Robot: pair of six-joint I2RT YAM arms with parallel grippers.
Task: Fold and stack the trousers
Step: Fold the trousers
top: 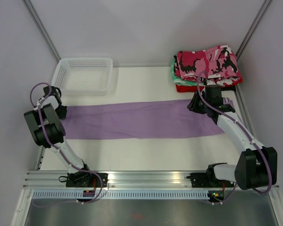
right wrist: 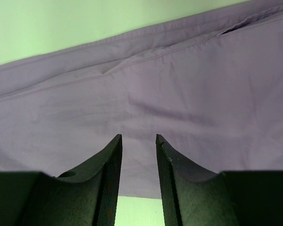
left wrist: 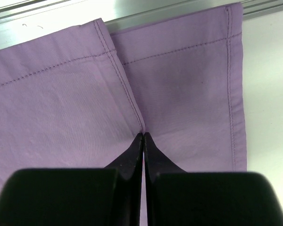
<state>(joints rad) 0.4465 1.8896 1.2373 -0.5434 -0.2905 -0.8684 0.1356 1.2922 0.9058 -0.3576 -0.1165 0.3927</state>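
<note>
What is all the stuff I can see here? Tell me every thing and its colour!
lilac trousers: one, plain lilac, spread flat across the middle of the table
camouflage trousers: one, pink, white and black, folded on top of the far-right pile
tie-dye garment: one, green and white, folded, under the camouflage trousers
red garment: one, red, bottom of that pile
basket: one, white, far-left corner
table: one, white
rail: one, silver, near edge
left gripper: one, black, shut on the lilac leg hems
right gripper: one, black, open over the lilac trousers' right end
</note>
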